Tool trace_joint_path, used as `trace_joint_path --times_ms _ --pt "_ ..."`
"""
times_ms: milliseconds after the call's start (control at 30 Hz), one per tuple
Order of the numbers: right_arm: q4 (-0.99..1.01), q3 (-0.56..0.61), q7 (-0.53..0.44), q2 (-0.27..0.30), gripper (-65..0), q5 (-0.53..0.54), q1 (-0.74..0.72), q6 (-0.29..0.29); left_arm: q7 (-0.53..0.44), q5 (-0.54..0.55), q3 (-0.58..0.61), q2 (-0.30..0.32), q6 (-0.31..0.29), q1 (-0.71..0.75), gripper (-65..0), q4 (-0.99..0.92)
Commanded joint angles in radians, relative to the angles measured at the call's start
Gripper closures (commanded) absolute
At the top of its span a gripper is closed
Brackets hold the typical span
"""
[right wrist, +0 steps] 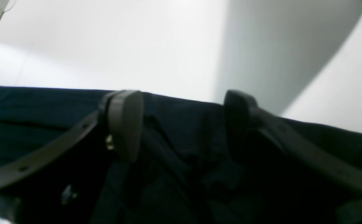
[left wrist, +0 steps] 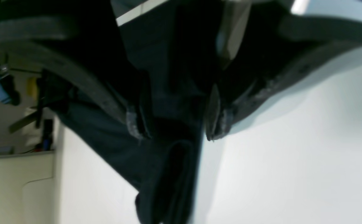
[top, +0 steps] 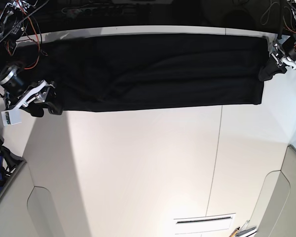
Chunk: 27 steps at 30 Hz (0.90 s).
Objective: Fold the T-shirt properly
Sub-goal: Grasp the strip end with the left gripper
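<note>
Left wrist view: my left gripper (left wrist: pixel 174 121) has its jaws apart around a bunch of the plain black soft-fabric T-shirt (left wrist: pixel 156 161) hanging mid-frame, not pinching. Right wrist view: right gripper (right wrist: pixel 181 124) also spread, cloth between. Base view: the shirt is a folded band across the top of the white table (top: pixel 148 168), an arm at each end, so I'd guess next is closing both and folding again.

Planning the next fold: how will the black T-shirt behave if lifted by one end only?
The large black fabric T-shirt probably sags: wrinkles show between the right end effector and the left end effector. Likely light. It drapes limply in the left wrist view.
</note>
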State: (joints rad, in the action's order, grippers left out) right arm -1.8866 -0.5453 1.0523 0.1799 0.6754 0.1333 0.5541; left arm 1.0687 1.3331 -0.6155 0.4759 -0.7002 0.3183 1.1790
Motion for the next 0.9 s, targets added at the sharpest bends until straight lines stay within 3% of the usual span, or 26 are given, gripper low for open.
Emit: trace_joint_path --times_ms 0,267,400,533,733,867 --pt "-0.018 0.004 -0.024 0.010 -40.3 0.010 -0.011 0.003 0.012 -0.010 -0.002 0.003 0.002 0.000 -31.7 0.011" --pt "-0.018 0.009 -0.024 0.011 -40.3 0.009 -0.011 0.003 0.005 -0.007 -0.002 -0.058 0.002 -0.002 -31.6 0.011" --pt "-0.018 0.009 -0.024 0.011 -40.3 0.008 -0.011 0.003 0.013 -0.024 -0.002 -0.061 0.002 -0.002 -31.3 0.011" --pt "-0.018 0.009 -0.024 0.011 -40.3 -0.005 -0.011 0.000 0.013 -0.079 -0.002 -0.060 0.002 -0.002 -25.1 0.011" --pt "-0.018 0.009 -0.024 0.011 -40.3 -0.006 -0.011 0.000 0.013 -0.090 -0.002 -0.060 0.002 -0.002 -24.9 0.011" --pt "-0.018 0.009 -0.024 0.011 -40.3 -0.006 -0.011 0.000 0.011 -0.095 -0.002 -0.060 0.002 -0.003 -11.8 0.011"
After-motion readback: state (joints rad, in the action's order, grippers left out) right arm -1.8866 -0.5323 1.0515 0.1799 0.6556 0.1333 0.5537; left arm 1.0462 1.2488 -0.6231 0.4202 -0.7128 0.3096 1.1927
